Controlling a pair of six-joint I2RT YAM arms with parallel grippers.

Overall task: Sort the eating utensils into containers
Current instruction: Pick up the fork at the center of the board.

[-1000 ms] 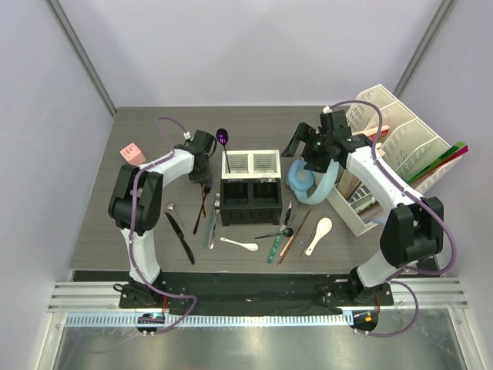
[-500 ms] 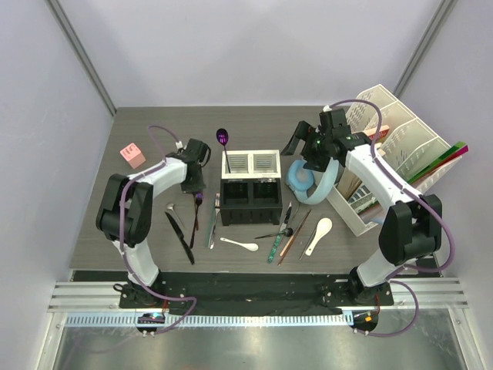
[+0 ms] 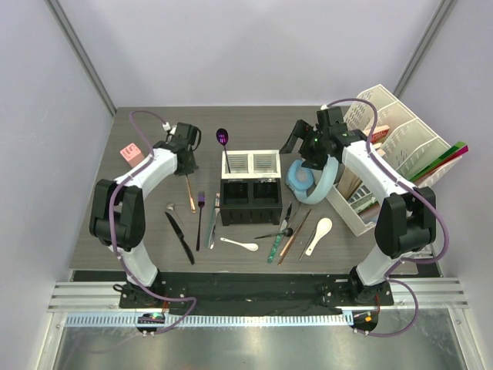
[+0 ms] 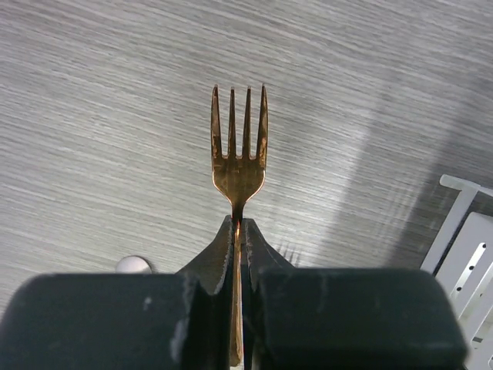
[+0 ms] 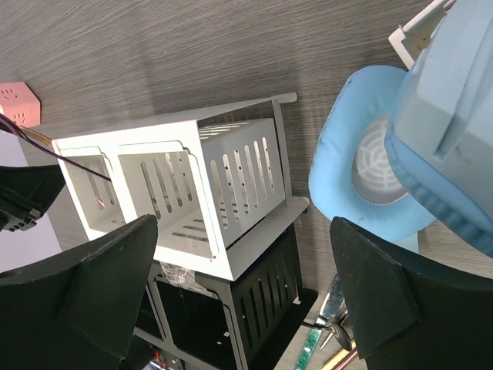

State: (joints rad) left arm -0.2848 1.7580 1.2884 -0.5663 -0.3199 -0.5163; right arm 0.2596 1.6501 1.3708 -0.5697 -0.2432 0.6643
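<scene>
My left gripper (image 3: 185,160) is shut on the handle of a copper fork (image 3: 189,193), left of the black and white caddy of containers (image 3: 250,187). In the left wrist view the fork (image 4: 239,154) sticks out of the gripper (image 4: 239,227) with its tines over bare table. A purple spoon (image 3: 223,139) stands in the caddy's back left compartment. A purple fork (image 3: 199,220), a black knife (image 3: 179,237), white soup spoons (image 3: 240,244), chopsticks (image 3: 296,231) and a green-patterned piece (image 3: 275,243) lie on the table. My right gripper (image 3: 304,148) is open and holds nothing; in its wrist view the gripper (image 5: 243,231) hangs near the caddy (image 5: 208,177) and the light blue headphones.
Light blue headphones (image 3: 312,181) lie between the caddy and the big white slotted rack (image 3: 393,154). A pink block (image 3: 131,154) sits at the far left. A silver knife (image 3: 212,223) and a small silver spoon (image 3: 169,206) lie left of the caddy.
My left arm has swung left and toward the back of the table with the copper fork in its jaws. The right arm has barely moved.
</scene>
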